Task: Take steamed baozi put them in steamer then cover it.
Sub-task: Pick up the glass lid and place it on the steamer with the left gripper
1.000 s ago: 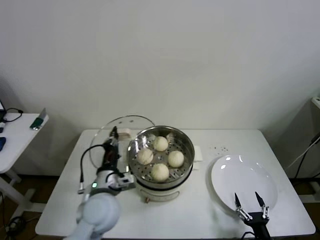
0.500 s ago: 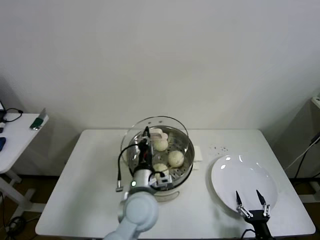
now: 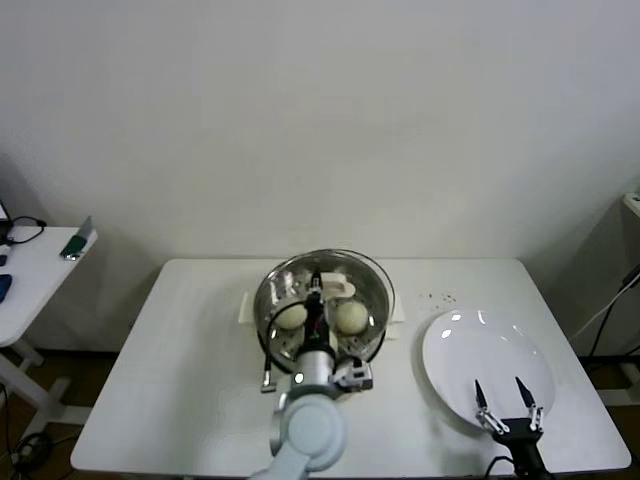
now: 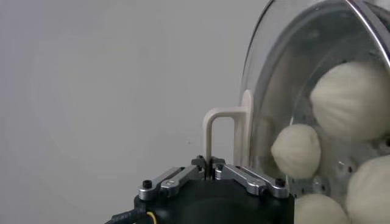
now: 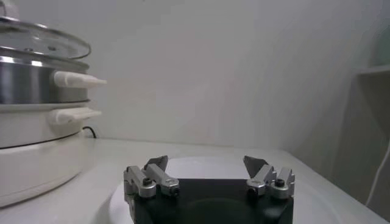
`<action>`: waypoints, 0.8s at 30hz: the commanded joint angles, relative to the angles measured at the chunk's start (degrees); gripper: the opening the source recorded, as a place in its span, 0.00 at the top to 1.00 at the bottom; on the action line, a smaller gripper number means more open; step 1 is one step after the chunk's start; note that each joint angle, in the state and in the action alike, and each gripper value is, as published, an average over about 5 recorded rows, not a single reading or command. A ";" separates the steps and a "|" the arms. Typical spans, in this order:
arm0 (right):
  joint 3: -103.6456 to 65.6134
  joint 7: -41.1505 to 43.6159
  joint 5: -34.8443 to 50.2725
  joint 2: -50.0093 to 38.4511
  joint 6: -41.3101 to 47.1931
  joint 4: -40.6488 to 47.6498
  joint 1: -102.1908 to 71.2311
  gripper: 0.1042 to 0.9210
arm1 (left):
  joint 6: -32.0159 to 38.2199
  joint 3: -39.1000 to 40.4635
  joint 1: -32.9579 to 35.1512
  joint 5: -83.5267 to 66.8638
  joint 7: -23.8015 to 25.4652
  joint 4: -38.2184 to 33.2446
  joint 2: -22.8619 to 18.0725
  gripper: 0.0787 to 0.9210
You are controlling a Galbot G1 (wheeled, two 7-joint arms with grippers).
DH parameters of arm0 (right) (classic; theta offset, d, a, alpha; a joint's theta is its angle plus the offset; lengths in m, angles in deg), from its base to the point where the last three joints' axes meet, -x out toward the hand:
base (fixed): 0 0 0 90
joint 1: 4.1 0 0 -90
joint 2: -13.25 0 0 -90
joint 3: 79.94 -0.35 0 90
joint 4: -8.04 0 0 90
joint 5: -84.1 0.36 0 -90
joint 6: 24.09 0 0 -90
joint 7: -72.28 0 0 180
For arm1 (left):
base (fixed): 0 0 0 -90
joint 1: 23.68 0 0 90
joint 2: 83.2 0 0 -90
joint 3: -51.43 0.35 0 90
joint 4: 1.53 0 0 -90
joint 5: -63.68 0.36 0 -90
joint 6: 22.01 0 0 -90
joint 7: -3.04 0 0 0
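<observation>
Over the steamer [image 3: 372, 318], left gripper [image 4: 212, 168] pinches the cover [image 3: 283, 277] handle; right gripper [image 3: 508, 402] gapes empty at plate [image 3: 470, 345] edge.

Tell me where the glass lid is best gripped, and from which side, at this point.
By its small cream handle, come at from above. The cover is a wide glass dome with a thin metal rim, so the raised handle at its centre is the only narrow part that fits between fingers. The left gripper is shut on it that way, over the steamer. The right gripper waits open over the plate.
</observation>
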 commanded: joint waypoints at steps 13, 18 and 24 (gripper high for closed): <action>-0.06 -0.10 0.16 -0.29 -1.36 0.27 -0.10 0.12 | 1.27 -1.66 -0.11 4.81 -0.74 4.24 0.09 0.93; 0.04 0.08 0.16 -0.21 -1.37 0.24 0.00 0.12 | 1.53 -1.58 -0.09 4.25 -0.67 4.04 0.14 0.93; 0.29 -0.51 1.39 -0.13 -0.04 -0.10 0.09 0.12 | 1.44 -1.10 -0.11 2.49 -0.44 2.51 0.35 0.93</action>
